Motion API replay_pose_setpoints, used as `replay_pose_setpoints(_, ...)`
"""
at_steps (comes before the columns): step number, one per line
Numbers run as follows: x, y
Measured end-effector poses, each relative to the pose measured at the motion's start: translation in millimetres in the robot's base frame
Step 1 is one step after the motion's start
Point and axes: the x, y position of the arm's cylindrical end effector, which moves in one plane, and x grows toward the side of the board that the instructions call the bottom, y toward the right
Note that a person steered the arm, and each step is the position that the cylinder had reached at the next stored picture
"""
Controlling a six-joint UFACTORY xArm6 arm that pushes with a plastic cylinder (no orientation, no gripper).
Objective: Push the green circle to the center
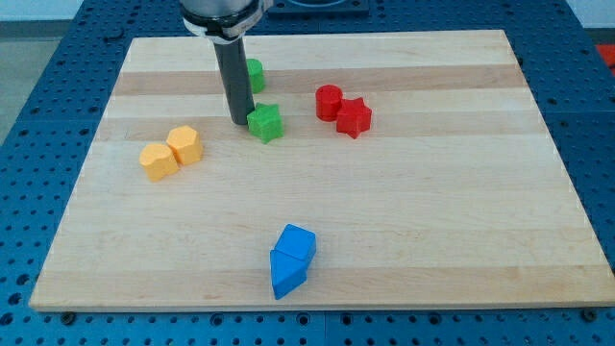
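The green circle [255,74] sits near the view's top, partly hidden behind my rod. My tip [239,121] rests on the board just below and left of the circle, and right beside the left edge of a green star [266,123]. Whether the tip touches the star I cannot tell.
A red round block [329,101] and a red star [354,117] touch each other right of the green star. Two yellow blocks [159,160] [184,144] sit together at the view's left. Two blue blocks [296,244] [286,275] lie together near the bottom edge of the wooden board [461,211].
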Motion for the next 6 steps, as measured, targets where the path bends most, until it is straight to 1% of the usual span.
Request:
replay_pose_setpoints(1,-15,-8)
replay_pose_setpoints(3,-88,-18)
replay_pose_setpoints(4,-116,-18)
replay_pose_setpoints(5,-134,-12)
replay_pose_setpoints(6,-121,-9)
